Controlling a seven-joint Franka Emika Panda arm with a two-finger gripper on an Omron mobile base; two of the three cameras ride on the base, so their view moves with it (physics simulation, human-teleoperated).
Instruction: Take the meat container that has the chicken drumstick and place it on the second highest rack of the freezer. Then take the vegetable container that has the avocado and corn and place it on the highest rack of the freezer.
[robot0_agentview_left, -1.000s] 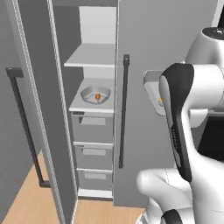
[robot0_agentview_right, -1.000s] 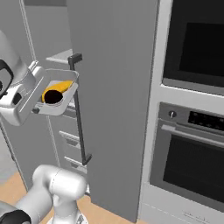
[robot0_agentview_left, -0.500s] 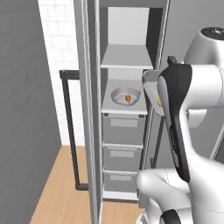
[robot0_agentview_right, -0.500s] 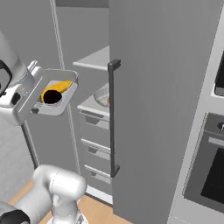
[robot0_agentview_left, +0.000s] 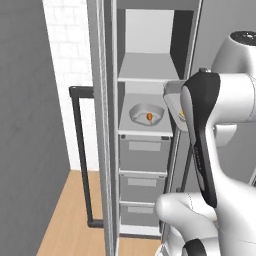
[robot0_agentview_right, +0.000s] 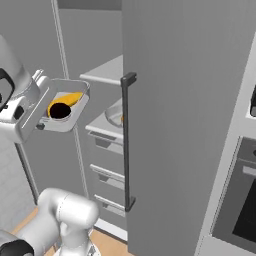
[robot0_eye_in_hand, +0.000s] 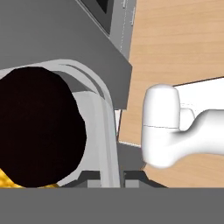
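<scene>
Vegetable container (robot0_agentview_right: 64, 107), a pale grey tray, is held in the air in front of the open freezer (robot0_agentview_left: 145, 150), level with the gap between the two shelves. In the right base view it hangs left of the door's (robot0_agentview_right: 190, 115) edge and dark handle (robot0_agentview_right: 127, 142), apart from both, with open room between tray and shelves. The gripper (robot0_eye_in_hand: 111, 177) is clamped on the tray's rim, its fingertips either side of the wall in the hand view. The corn (robot0_agentview_right: 67, 99) lies along the tray's long axis, which slants up toward the freezer; the avocado (robot0_agentview_right: 60, 111) sits at the lower end, nearer the gripper. The highest rack (robot0_agentview_left: 147, 70) is bare. On the second highest rack (robot0_agentview_left: 126, 127), directly over the drawers (robot0_agentview_left: 145, 155), rests the meat container (robot0_agentview_left: 147, 113) holding the chicken drumstick (robot0_agentview_left: 149, 117).
</scene>
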